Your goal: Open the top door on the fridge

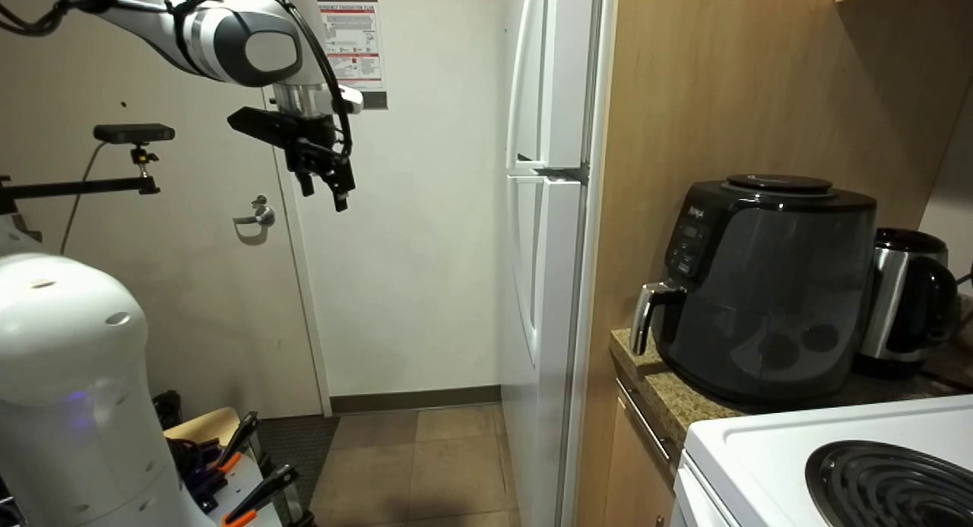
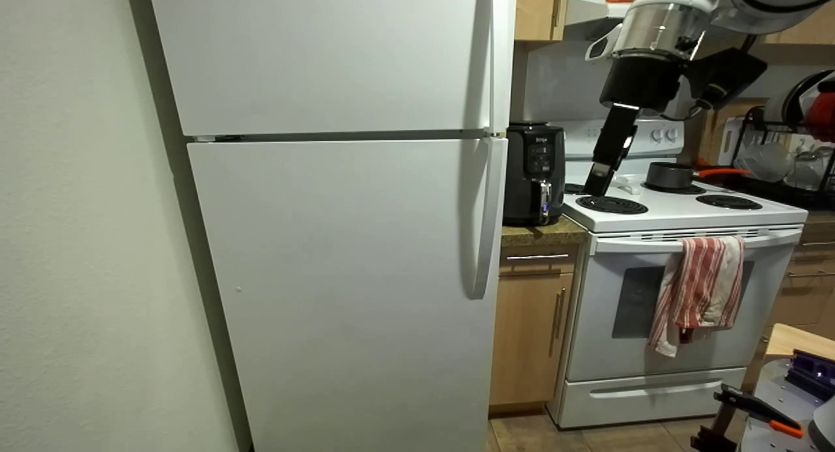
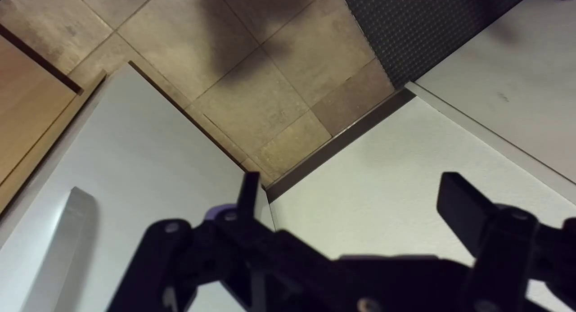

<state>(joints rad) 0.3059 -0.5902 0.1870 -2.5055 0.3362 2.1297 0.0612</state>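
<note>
In an exterior view my black two-finger gripper points mostly downward; in the wrist view its fingers stand wide apart and hold nothing. The glossy white top door lies to the right of me, well apart, and looks closed above the taller white lower door. In an exterior view the long white handle of this top door runs nearly vertical, along its right edge. So I judge that I must travel across, probably turn the gripper, and bring one finger behind it, not behind the lower handle. What the tall white refrigerator contains is hidden. The black air fryer is closed, and I cannot see inside the round dark pot on the white stove.
</note>
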